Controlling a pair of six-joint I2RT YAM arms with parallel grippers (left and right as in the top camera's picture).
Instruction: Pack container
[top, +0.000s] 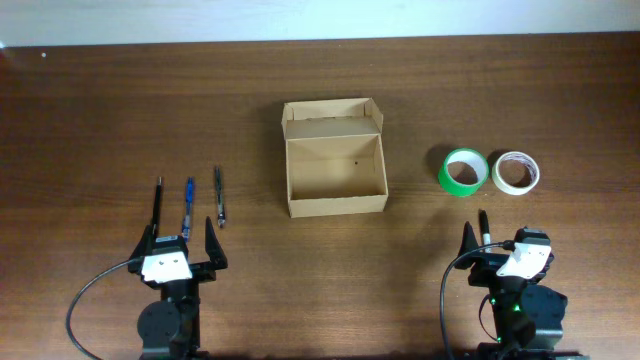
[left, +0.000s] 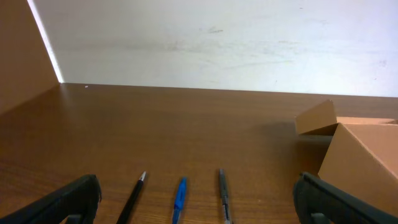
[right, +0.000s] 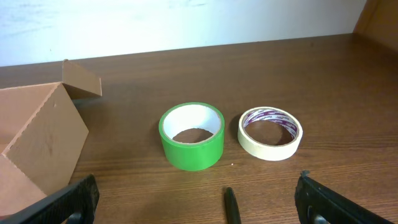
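The container sits on the surface midway between our two arms and farther from us than both, open, its flap lid folded back on the side away from us, and we see nothing inside. Our left gripper waits to the container's left and nearer to us, fingers spread apart and holding nothing. Our right gripper, to the container's right and nearer to us, is likewise spread and empty. We judge the main risk to be the pens. They lie flat and thin on the surface, so the fingers could scrape the wood, close on air, or set a pen rolling away. A pen carried crosswise might also catch on the container's wall. The container looks light and nothing braces it, so a nudge from either arm or a dropped roll could shove it aside. The tape rolls lie flat now, but a grip on one wall only could tip a roll onto its edge and let it roll off. Counting, we find one container and two tape rolls to its right, a green roll and a cream roll beside it. We count four pens. Three are to the container's left: a black pen, a blue pen and a grey pen. One dark pen is to its right.
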